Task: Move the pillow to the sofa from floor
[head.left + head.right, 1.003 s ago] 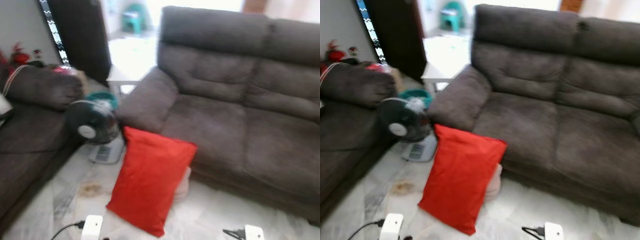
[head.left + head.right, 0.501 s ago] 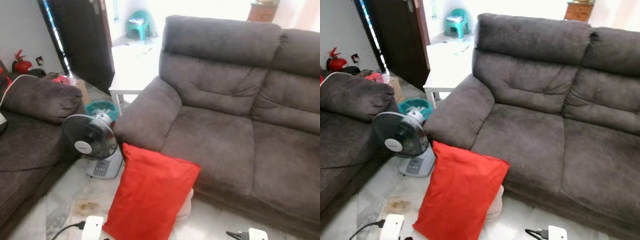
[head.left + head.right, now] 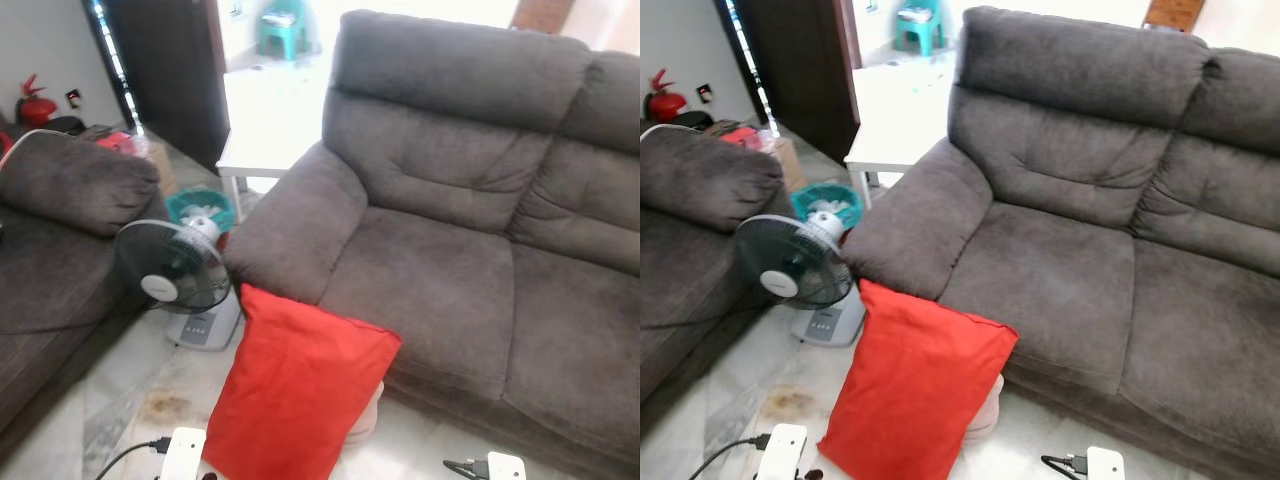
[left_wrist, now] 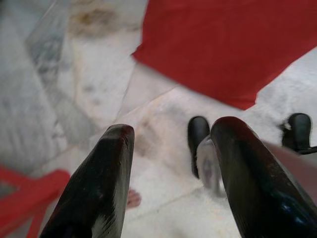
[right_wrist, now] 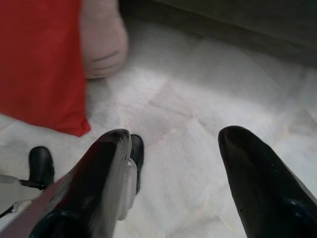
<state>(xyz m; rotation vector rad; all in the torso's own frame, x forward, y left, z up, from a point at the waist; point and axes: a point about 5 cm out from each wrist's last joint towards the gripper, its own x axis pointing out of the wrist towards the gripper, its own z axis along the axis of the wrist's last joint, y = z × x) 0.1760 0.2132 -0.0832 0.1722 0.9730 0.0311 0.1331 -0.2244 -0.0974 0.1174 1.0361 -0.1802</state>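
A red pillow [image 3: 295,395] stands on its edge on the marble floor, leaning against the front of the dark grey sofa [image 3: 450,270] just below its left armrest. A pale pink cushion [image 3: 366,410] lies behind it. Both arms hang low, and their white wrists show at the bottom edge, left [image 3: 183,455] and right [image 3: 500,466]. My left gripper [image 4: 173,134] is open above the floor, with the pillow [image 4: 223,44] a short way beyond its fingertips. My right gripper [image 5: 176,136] is open too, over bare floor, with the pillow's corner [image 5: 39,59] and the pink cushion [image 5: 101,42] ahead of it.
A standing fan [image 3: 175,270] sits on the floor just left of the pillow, in front of a second grey sofa [image 3: 60,260]. A teal basket [image 3: 200,208], a white table [image 3: 265,150] and a dark door [image 3: 170,70] are behind it.
The head camera has shifted a little and the picture has sharpened. The pillow and the sofa keep their places, but both arms have moved.
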